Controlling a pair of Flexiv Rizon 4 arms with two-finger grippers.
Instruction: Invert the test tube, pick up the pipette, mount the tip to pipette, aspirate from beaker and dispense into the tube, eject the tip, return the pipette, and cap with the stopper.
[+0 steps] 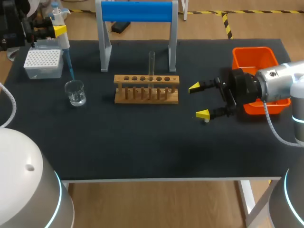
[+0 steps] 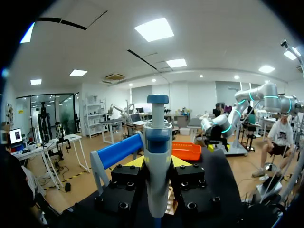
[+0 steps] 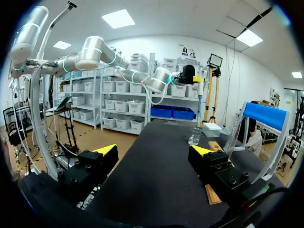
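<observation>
Our left tool [image 1: 59, 31] is clenched on a white pipette with a blue plunger cap [image 2: 157, 142]. Its yellow tips press the barrel from two sides, above the far left corner of the counter [image 1: 142, 142]. A slender translucent blue tip [image 1: 69, 64] is mounted on the pipette's lower end and slants down toward a small clear glass beaker [image 1: 75, 92]. The tip's end sits at the beaker's rim, and we cannot tell whether it dips inside. Any print on the pipette is too small for us to read.

Just behind the beaker lies a white box of pipette tips [image 1: 43, 62], its top a fine grid of holes. Near the middle of the counter stands a light wooden rack with six holes [image 1: 146, 89]. A clear glass test tube [image 1: 151, 64] stands upright in the fourth hole from our left. Behind the rack rises a stand with grey legs and a thick blue crossbar [image 1: 137, 12].

Our right tool [image 1: 198, 100] hovers released and empty. Its fingers are spread wide and point toward the rack, well apart from it. Close behind this tool sits an orange plastic bin [image 1: 254, 61], partly hidden by our right arm.

We see the counter as a flat, matt black surface with a pale front edge.
</observation>
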